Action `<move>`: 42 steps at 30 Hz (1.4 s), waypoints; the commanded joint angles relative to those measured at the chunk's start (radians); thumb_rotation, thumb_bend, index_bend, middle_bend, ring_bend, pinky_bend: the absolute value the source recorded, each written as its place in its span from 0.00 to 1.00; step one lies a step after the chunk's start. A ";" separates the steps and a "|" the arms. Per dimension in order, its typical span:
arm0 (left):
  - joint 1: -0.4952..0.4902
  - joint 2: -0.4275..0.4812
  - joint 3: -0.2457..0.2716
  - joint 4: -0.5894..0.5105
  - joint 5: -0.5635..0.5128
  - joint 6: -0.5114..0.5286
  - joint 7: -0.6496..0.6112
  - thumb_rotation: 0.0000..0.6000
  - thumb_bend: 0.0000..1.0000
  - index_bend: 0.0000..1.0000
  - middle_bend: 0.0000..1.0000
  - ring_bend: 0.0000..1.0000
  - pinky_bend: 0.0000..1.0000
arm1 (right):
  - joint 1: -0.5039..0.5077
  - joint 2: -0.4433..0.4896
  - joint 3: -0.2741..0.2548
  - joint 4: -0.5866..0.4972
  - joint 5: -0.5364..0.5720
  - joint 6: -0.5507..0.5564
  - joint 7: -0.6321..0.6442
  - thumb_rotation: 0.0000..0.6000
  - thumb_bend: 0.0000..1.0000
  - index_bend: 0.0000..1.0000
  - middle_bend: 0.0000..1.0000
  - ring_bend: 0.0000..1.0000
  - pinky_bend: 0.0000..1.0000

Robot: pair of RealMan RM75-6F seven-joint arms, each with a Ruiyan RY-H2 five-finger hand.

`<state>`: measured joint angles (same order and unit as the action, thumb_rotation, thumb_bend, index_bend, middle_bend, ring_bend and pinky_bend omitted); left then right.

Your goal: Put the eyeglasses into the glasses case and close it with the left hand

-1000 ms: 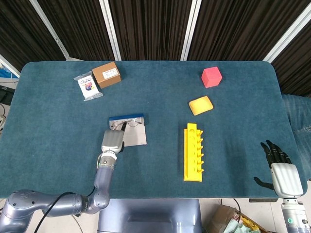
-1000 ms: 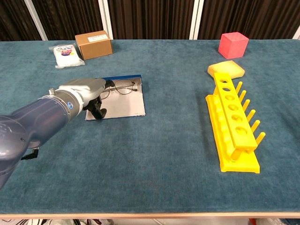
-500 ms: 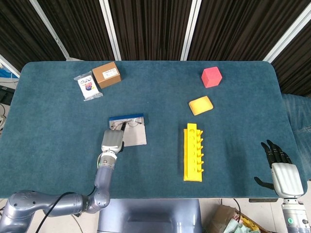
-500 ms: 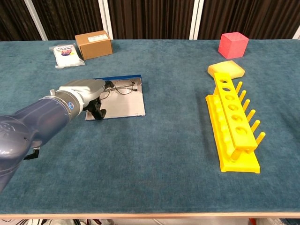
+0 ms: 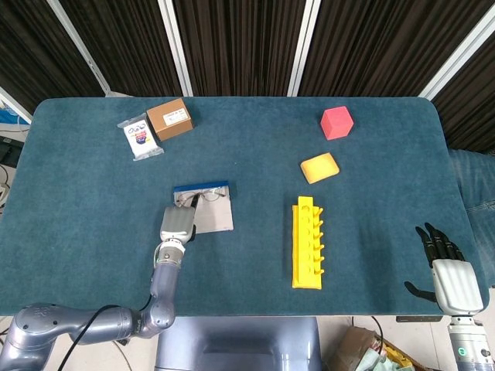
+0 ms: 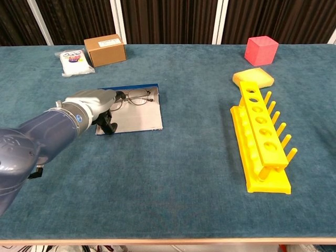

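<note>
The glasses case (image 5: 215,216) (image 6: 137,115) lies open and flat left of the table's middle, grey inside with a blue far edge. The eyeglasses (image 5: 209,195) (image 6: 137,96) rest on its far part, thin dark frame, lenses side by side. My left hand (image 5: 178,223) (image 6: 90,103) covers the case's left end, palm down. Its dark fingertips (image 6: 118,96) reach the left lens, and whether they pinch the frame is hidden. My right hand (image 5: 445,269) hovers over the table's near right corner with fingers spread and nothing in it. It shows only in the head view.
A yellow peg rack (image 5: 307,243) (image 6: 261,143) stands right of the case. Behind it are a yellow sponge (image 5: 319,167) (image 6: 253,78) and a pink cube (image 5: 336,122) (image 6: 261,50). A cardboard box (image 5: 169,118) (image 6: 105,49) and a white packet (image 5: 140,137) (image 6: 73,60) sit far left.
My left hand has slid slightly to the left over the case's end. The eyeglasses and the case stay where they were, and the right hand has not moved.
</note>
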<state>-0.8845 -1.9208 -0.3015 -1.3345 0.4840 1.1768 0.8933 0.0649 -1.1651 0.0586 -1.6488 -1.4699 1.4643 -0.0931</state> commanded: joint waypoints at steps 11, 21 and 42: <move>-0.019 -0.023 -0.022 0.060 0.001 0.002 0.014 1.00 0.49 0.00 0.79 0.82 0.81 | 0.001 0.002 0.002 -0.005 0.009 -0.006 -0.002 1.00 0.18 0.00 0.00 0.09 0.19; -0.026 -0.033 -0.032 0.079 0.002 0.002 0.026 1.00 0.49 0.00 0.79 0.82 0.81 | 0.001 0.003 0.002 -0.005 0.009 -0.006 -0.002 1.00 0.18 0.00 0.00 0.09 0.19; 0.003 0.011 -0.005 -0.053 0.070 0.056 0.024 1.00 0.49 0.00 0.76 0.82 0.81 | 0.003 0.003 0.002 -0.005 0.008 -0.008 0.000 1.00 0.18 0.00 0.00 0.09 0.19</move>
<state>-0.8949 -1.9301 -0.3168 -1.3505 0.5281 1.2105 0.9287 0.0676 -1.1622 0.0608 -1.6539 -1.4621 1.4567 -0.0934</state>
